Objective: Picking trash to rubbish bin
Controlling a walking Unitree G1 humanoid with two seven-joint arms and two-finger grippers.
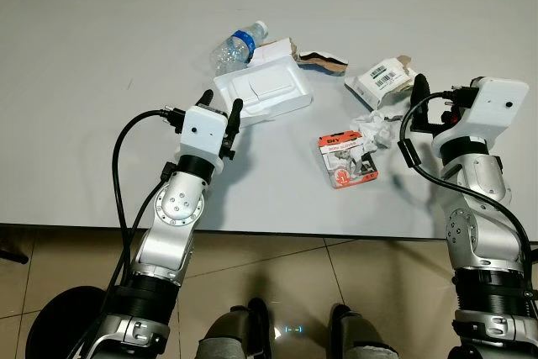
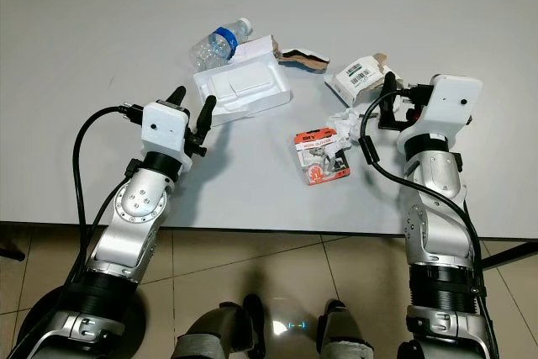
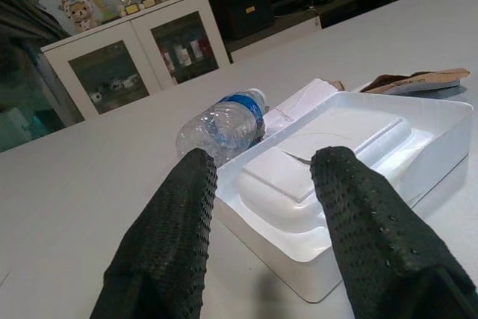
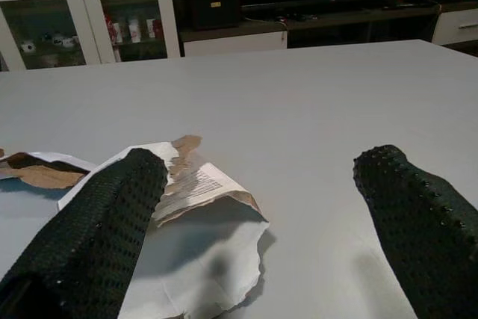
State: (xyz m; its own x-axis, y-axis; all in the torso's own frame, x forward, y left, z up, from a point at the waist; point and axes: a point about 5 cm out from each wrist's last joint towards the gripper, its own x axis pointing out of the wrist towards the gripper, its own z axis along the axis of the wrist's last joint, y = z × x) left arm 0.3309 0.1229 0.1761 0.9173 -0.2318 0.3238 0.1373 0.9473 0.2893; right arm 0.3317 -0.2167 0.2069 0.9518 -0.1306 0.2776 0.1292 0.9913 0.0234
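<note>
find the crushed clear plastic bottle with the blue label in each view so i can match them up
Left eye view: crushed clear plastic bottle with the blue label, upper centre, touching the far corner of the white foam tray.
Right eye view: upper centre-left, same corner of the tray.
Left wrist view: beyond the open left gripper, behind the tray.
Right wrist view: not in it.
Shared landmark: the tray.

Both arms are built of silver-grey metal segments with round joint housings bearing ringed screws. Each wrist carries a white box-shaped housing with a small dark dot on its face. Black cables loop from each wrist housing down along the forearm. The left claw [image 1: 220,104] and right claw [image 4: 261,207] each have two long black fingers, their surfaces knobbled.
</note>
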